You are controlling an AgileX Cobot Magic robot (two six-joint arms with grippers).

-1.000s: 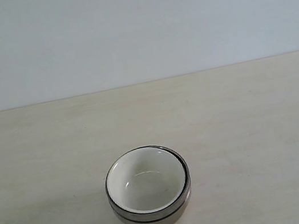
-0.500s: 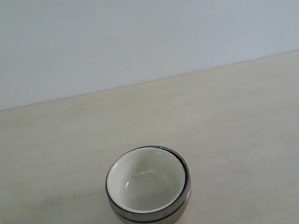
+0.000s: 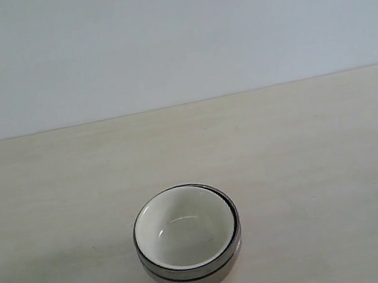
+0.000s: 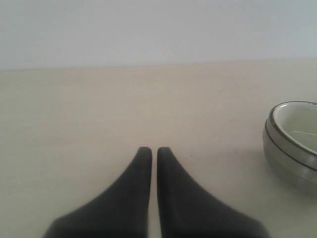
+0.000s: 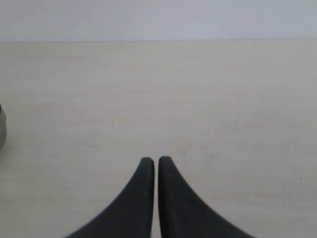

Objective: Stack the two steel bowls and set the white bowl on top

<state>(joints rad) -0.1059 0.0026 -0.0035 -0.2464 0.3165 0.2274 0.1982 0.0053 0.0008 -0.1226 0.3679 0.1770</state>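
The white bowl (image 3: pixel 182 229) sits nested inside the two steel bowls (image 3: pixel 198 277), all three forming one stack near the front of the table in the exterior view. The stack's steel side (image 4: pixel 287 153) and the white bowl's inside (image 4: pixel 299 124) also show at the edge of the left wrist view. A sliver of steel (image 5: pixel 2 130) is all the right wrist view shows of the stack. My left gripper (image 4: pixel 154 150) is shut on nothing, well above bare table beside the stack. Well clear of the bowls, my right gripper (image 5: pixel 156 160) is shut and empty. Neither arm appears in the exterior view.
The pale wooden table (image 3: pixel 308 150) runs back to a plain light wall (image 3: pixel 170 35). Nothing else stands on it.
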